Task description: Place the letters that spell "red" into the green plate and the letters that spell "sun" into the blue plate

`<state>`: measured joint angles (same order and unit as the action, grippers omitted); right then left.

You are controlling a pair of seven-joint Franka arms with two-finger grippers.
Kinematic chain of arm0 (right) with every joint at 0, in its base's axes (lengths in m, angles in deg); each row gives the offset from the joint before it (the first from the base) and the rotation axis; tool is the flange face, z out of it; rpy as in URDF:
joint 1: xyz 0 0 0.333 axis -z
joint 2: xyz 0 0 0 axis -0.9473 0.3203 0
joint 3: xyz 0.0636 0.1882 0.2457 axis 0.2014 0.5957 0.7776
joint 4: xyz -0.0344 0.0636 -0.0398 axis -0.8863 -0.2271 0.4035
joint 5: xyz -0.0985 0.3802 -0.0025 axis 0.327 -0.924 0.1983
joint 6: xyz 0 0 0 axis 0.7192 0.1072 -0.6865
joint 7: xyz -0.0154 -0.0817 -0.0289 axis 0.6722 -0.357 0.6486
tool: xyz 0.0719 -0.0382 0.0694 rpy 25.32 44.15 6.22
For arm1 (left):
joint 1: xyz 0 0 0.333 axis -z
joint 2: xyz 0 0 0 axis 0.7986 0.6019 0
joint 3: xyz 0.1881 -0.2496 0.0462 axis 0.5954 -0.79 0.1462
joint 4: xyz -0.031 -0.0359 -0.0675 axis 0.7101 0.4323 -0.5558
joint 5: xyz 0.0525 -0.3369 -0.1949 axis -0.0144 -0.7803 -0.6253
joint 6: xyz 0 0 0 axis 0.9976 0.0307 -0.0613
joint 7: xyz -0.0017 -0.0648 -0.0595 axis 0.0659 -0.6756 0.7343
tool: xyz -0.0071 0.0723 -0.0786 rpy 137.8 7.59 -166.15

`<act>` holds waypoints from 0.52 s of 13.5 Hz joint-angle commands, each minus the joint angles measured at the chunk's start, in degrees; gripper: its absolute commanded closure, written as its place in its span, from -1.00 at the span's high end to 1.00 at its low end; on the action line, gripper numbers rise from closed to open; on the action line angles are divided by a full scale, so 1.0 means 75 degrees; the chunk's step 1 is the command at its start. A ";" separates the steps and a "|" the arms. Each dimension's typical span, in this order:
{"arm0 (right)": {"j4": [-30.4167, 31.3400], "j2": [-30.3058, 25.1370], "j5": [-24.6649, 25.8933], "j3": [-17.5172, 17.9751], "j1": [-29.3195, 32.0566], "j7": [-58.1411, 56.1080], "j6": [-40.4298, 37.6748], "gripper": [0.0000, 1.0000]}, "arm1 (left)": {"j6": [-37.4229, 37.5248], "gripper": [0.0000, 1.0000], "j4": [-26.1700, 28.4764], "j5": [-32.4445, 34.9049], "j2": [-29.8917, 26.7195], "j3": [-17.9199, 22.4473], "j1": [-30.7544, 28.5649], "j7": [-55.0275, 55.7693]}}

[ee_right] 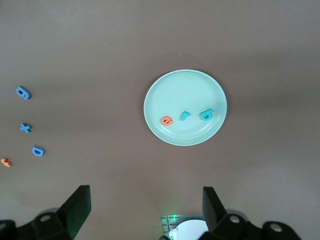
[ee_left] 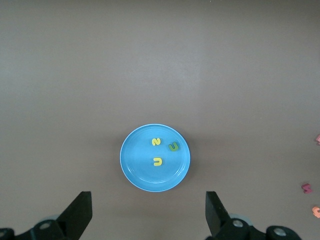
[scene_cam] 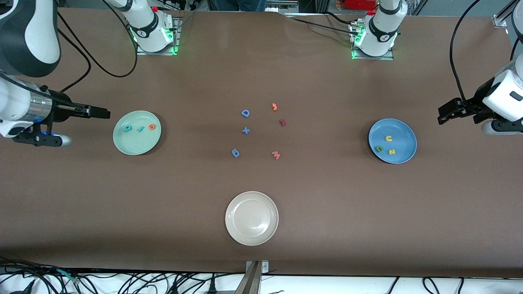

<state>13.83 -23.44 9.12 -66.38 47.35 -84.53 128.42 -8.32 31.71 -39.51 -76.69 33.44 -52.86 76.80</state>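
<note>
Foam letters are all where you want them: the teal "d" [scene_cam: 128, 128], teal "r" [scene_cam: 140, 129] and orange "e" [scene_cam: 151, 127] lie in a row inside the round pale mint-green plate [scene_cam: 122, 143], and the yellow "u" [scene_cam: 389, 138], yellow "s" [scene_cam: 392, 152] and green "n" [scene_cam: 379, 149] sit clustered in the round medium-blue plate [scene_cam: 408, 134]. Take the round cream-white plate [scene_cam: 233, 228] as your landmark: the green plate lies farther from the front camera than it, toward the right arm's end of the table; the blue plate likewise, toward the left arm's end.

Your right gripper [scene_cam: 102, 113] hangs just off the green plate's rim, out at that end, fingers spread wide and holding nothing. Your left gripper [scene_cam: 443, 116] hovers off the blue plate's rim at its own end, also wide apart and empty. Both look pulled clear so the plates stay in plain sight.

Between the two coloured plates, farther from the camera than the white plate, the leftovers stay loose on the brown table [scene_cam: 261, 73]: blue capital "D" [scene_cam: 245, 113], blue cross [scene_cam: 245, 130], blue "6"-like piece [scene_cam: 235, 152], salmon "w" [scene_cam: 276, 154], dark red letter [scene_cam: 282, 122] and a small orange piece [scene_cam: 274, 107]. To my eye, both words are sorted and nothing's left to pick.
</note>
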 commanded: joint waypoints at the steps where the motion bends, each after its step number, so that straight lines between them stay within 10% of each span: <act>1: 0.0012 -0.0381 0.0473 0.1297 0.1094 0.0052 0.0092 0.98 | 0.0010 1.00 -0.0107 -0.0081 0.0038 0.0017 -0.0006 -0.0168; 7: 0.1122 -0.1200 0.1154 0.3172 0.2653 -0.0007 0.1110 0.98 | 0.0010 1.00 -0.0107 -0.0081 0.0038 0.0028 -0.0006 -0.0168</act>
<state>15.90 -27.81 16.45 -47.73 62.44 -84.54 132.88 -8.32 31.71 -39.51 -76.69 33.44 -52.86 76.74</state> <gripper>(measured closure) 0.009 0.000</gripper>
